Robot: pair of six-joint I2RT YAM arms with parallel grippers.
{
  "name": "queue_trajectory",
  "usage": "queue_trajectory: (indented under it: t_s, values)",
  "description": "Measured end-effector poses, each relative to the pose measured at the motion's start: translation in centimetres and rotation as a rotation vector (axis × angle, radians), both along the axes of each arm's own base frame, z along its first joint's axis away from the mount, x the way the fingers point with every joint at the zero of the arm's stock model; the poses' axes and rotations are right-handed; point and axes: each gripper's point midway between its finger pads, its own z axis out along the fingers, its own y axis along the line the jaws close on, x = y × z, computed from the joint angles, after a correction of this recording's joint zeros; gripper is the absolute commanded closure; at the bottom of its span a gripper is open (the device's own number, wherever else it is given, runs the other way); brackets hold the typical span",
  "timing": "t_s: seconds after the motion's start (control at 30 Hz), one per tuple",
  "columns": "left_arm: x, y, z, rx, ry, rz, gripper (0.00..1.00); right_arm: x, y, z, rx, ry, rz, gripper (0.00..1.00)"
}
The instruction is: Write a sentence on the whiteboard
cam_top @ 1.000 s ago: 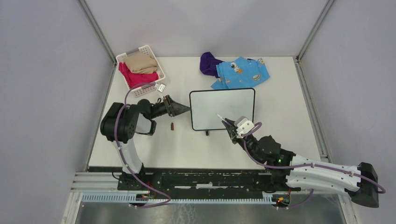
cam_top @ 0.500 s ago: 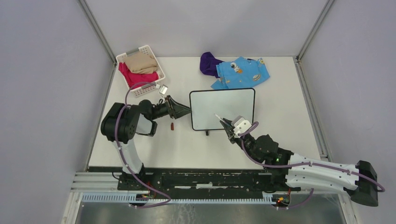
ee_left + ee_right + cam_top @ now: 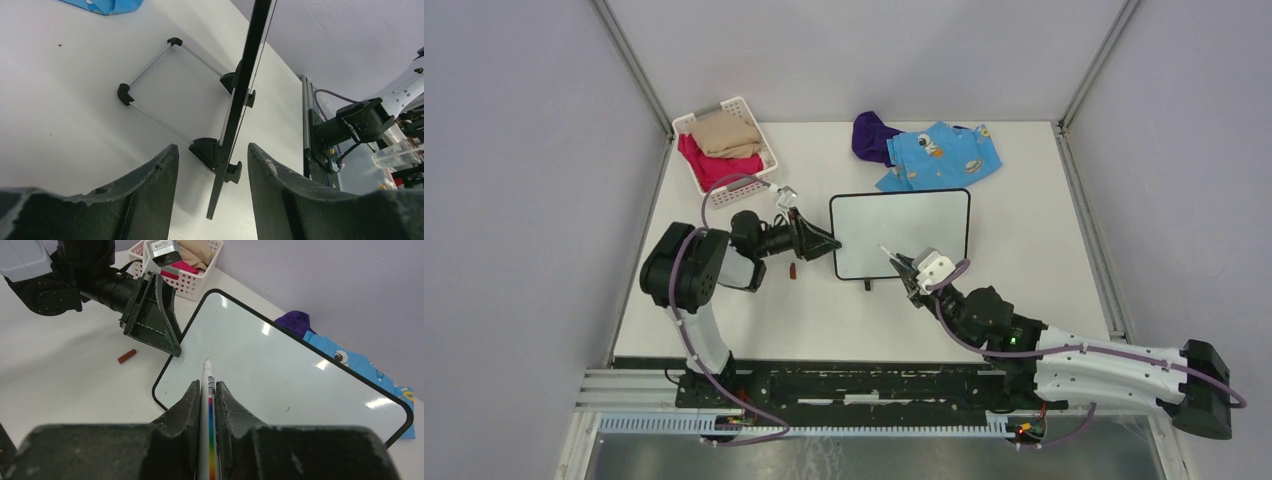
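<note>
Left wrist, whiteboard (image 3: 251, 50) edge within parted left tool (image 3: 211, 148)

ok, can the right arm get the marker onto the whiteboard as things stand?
Probably yes. The right gripper holds the marker tip-first at the blank lower-left of the whiteboard, nothing between. The left gripper only straddles the board's left edge, off that line.

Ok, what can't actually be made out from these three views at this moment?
Whether the marker touches the whiteboard: right wrist view looks along the barrel; top view too small.
The whiteboard's writing face in the left wrist view: seen edge-on from behind.
The marker's rear end: cut off by the right wrist view's bottom edge, between the fingers of the right gripper.
What the small reddish-brown piece is: too small in both views.
</note>
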Motion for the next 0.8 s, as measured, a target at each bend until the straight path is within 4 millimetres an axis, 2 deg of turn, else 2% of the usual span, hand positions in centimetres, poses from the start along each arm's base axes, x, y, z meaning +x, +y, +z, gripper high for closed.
queue_trajectory:
  t_s: [0.33,0.8]
  values:
    - [-1.0,-0.6,-0.9,-0.093,0.102,-0.052,0.50,-0.1,0.4,0.1,0.004,0.007,0.012,1.00]
    - [-1.3,-1.1,-1.2,-0.053,0.063,-0.070,0.56,0.0,1.3,0.2,0.003,0.016,0.027,1.00]
